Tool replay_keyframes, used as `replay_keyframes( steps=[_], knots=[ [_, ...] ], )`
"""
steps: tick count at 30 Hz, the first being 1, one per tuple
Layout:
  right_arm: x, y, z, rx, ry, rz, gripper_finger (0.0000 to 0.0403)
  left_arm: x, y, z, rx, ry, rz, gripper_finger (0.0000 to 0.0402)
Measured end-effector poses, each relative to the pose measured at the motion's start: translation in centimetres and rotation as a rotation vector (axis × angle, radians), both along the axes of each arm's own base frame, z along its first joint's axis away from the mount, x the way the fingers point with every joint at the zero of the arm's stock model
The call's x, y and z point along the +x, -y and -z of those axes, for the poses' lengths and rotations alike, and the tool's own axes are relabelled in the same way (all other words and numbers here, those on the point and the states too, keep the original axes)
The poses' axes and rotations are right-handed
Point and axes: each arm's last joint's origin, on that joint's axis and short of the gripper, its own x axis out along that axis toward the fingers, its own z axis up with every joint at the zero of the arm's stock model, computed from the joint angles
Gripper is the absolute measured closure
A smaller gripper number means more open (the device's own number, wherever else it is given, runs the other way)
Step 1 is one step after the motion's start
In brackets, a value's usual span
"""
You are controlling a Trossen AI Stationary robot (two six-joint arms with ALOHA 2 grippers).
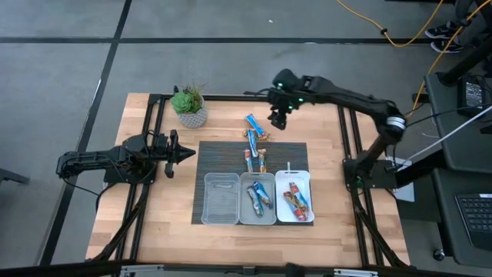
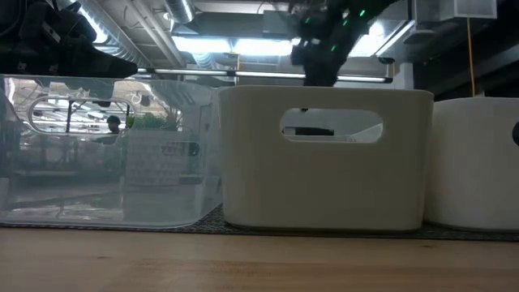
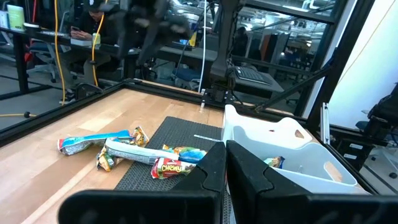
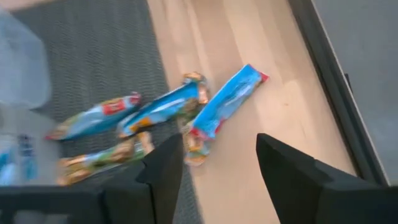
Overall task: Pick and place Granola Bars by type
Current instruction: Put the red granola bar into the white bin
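Several loose granola bars lie flat in a cluster at the mat's far edge: a blue one [image 1: 253, 122] [image 4: 227, 102] on the bare wood, and others [image 1: 257, 137] [image 4: 158, 109], [image 4: 93, 118] partly on the mat. More bars lie in the middle tray [image 1: 258, 197] and in the right tray [image 1: 294, 198]. My right gripper [image 1: 278, 119] [image 4: 221, 168] hovers open just right of the loose cluster, touching nothing. My left gripper [image 1: 184, 154] [image 3: 227, 168] waits shut at the mat's left side, pointing right. The left wrist view shows the loose bars [image 3: 134, 151] beyond it.
Three trays stand in a row on the dark mat [image 1: 219, 158] at the near side: a clear tray [image 1: 221, 198] [image 2: 105, 150] with no bars showing in it, then two white ones [image 2: 324, 158]. A potted plant [image 1: 190, 106] stands at the far left. A person sits beyond the table [image 3: 93, 25].
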Motion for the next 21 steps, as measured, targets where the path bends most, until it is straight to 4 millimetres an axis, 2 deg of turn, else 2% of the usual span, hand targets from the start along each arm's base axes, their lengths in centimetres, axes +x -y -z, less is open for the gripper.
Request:
replay_keyframes(
  steps=[5,12,15,21],
  knots=[
    [2.4,2.5,3.0,-0.011,-0.028,-0.015,0.0140,0.0,0.0,0.0,0.000,0.001,0.000,0.0395],
    [5.5,5.0,5.5,0.025,-0.048,0.031,0.0065,0.0,0.0,0.0,0.000,0.000,0.000,0.0395],
    [6.9,5.5,6.3,0.040,-0.052,0.070,0.0055,0.0,0.0,0.0,0.000,0.000,0.000,0.0395],
    [8.7,6.1,8.4,0.062,-0.087,0.168,0.0062,0.0,0.0,0.0,0.000,0.000,0.000,0.0395]
  ],
)
